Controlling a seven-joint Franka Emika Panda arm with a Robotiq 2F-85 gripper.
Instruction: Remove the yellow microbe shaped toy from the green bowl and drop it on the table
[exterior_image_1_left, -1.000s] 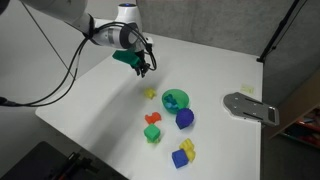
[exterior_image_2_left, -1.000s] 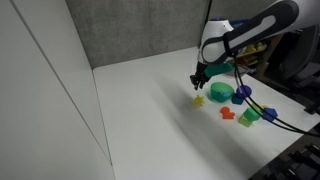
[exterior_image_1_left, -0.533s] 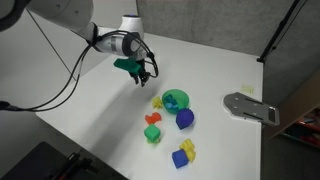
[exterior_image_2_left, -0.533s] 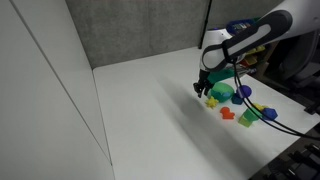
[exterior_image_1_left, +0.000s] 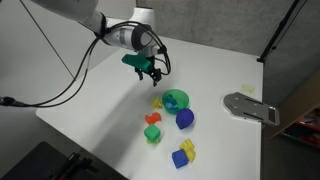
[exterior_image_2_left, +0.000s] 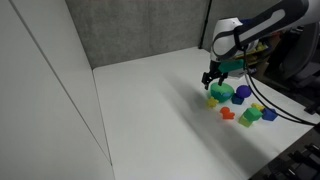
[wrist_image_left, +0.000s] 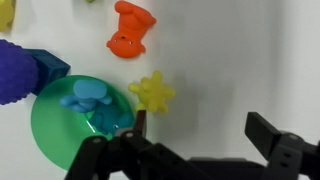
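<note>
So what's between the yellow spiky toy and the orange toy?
Nothing, just bare white table. The wrist view shows the yellow toy and the orange toy sitting apart.

yellow microbe shaped toy: small, spiky, star-like; lies on the table just beside the bowl's rim
green bowl: round, upright
table: white, flat
</note>
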